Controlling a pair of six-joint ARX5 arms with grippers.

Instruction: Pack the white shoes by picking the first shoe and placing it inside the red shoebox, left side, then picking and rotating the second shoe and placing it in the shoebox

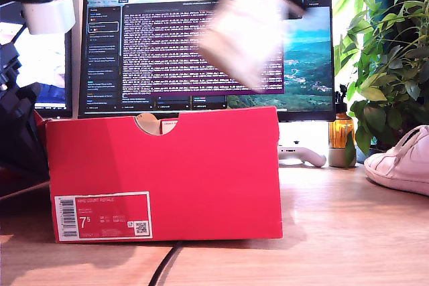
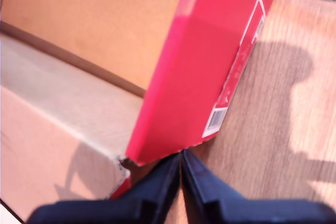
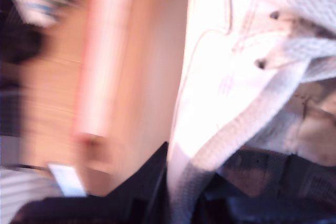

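White leather sneaker [image 3: 220,72] with white laces is clamped in my second gripper [image 3: 178,192], fingers pinched on the shoe's side wall near the eyelets. In the exterior view it's that blurry pale shape up high [image 1: 244,31], in front of the monitor [image 1: 167,45], above the box. The big red cardboard shoebox [image 1: 167,179] with the white barcode label sits on the wooden desk [image 1: 348,232], open on top, and something pale shows through its notch from here. My first gripper [image 2: 181,163] has its fingers pressed together on nothing, parked right at the box's corner. The other white sneaker [image 1: 402,162] waits on the desk at the exterior view's right. So I'd say this is the first shoe going in. Next up: lower it into the box and let go.
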